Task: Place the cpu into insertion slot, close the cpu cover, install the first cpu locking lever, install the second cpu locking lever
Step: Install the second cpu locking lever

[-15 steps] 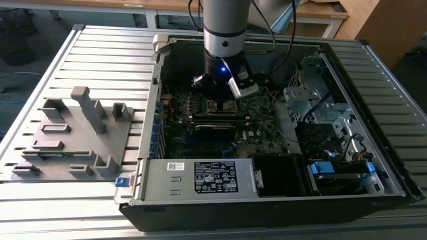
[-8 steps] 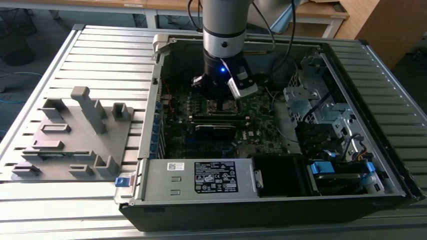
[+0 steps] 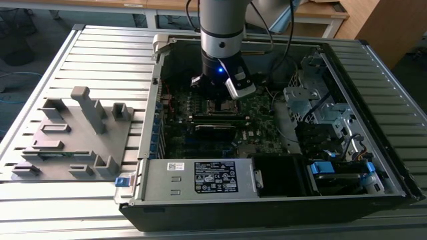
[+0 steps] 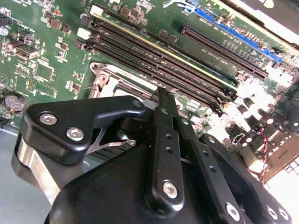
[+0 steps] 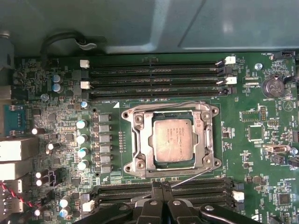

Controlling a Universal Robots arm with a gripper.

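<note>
A workshop or robotics lab is suggested. An opened computer case is laid on a ribbed metal workbench, its green motherboard exposed. Beside the case, toward the exterior view's left, a grey plastic fixture with upright pegs is set. Behind the case, wooden desks are seen, and cables are trailed on the floor.

Daylight washes the exterior view evenly, though the computer case interior sits in shade. Glare bleaches the motherboard in the second wrist view; the first wrist view is evenly lit and sharp.
</note>
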